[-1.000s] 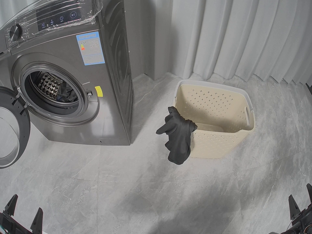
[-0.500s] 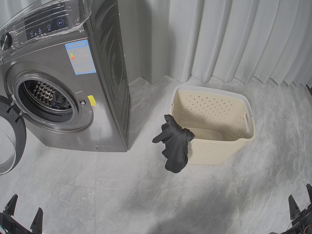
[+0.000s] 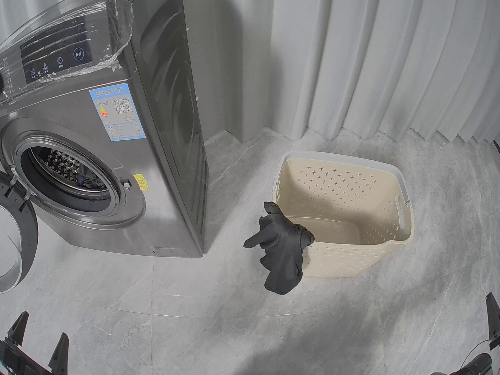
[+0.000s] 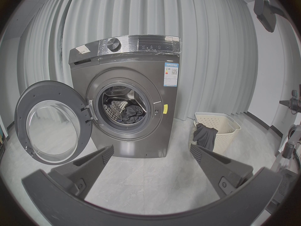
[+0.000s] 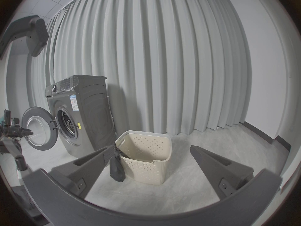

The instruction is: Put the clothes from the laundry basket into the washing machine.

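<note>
A dark cloth (image 4: 131, 114) already lies in the washer (image 3: 166, 131), whose door (image 4: 53, 123) is open. One garment (image 3: 284, 251) is left, draped over the basket (image 3: 338, 157) rim on the washer's side. The left gripper (image 4: 150, 148) and right gripper (image 5: 152, 148) are spread, empty, and well apart from the washer.

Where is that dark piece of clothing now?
In the head view, the dark garment drapes over the rim of the laundry basket, on its side facing the washing machine at left.

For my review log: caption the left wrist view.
Open left gripper faces grey washing machine, door open; dark garment overhangs cream plastic basket.
</note>
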Motion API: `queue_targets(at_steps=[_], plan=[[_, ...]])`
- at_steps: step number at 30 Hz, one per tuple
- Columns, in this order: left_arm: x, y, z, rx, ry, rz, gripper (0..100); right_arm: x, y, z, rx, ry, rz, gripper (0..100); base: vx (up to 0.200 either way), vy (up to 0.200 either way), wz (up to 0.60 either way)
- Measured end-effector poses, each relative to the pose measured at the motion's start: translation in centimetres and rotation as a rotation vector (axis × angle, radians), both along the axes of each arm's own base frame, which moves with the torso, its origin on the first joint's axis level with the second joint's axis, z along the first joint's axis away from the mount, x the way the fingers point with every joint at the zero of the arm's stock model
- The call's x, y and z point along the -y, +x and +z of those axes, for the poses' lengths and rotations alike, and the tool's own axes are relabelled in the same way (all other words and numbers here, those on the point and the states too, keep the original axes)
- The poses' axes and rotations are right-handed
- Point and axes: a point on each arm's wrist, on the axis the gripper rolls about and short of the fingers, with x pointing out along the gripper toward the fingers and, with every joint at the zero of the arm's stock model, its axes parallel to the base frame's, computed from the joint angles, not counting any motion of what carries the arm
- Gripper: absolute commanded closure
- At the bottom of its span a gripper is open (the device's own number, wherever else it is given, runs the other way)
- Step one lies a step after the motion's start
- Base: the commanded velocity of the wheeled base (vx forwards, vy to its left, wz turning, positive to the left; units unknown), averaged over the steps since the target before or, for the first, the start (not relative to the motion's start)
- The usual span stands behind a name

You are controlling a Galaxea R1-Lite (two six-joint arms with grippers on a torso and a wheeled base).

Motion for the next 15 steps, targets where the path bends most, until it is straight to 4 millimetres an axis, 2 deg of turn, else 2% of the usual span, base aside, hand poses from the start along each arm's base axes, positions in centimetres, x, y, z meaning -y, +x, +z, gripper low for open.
queue_targets(at_steps=[7, 15], plan=[[0.0, 0.0, 0.0, 0.0, 0.0, -0.001, 0, -0.2, 3.0, 1.8, -0.17, -0.014, 0.112, 0, 0.0, 0.0, 0.0], [0.0, 0.0, 0.0, 0.0, 0.0, -0.001, 0, -1.1, 8.6, 2.9, -0.342, -0.011, 0.316, 0, 0.0, 0.0, 0.0]])
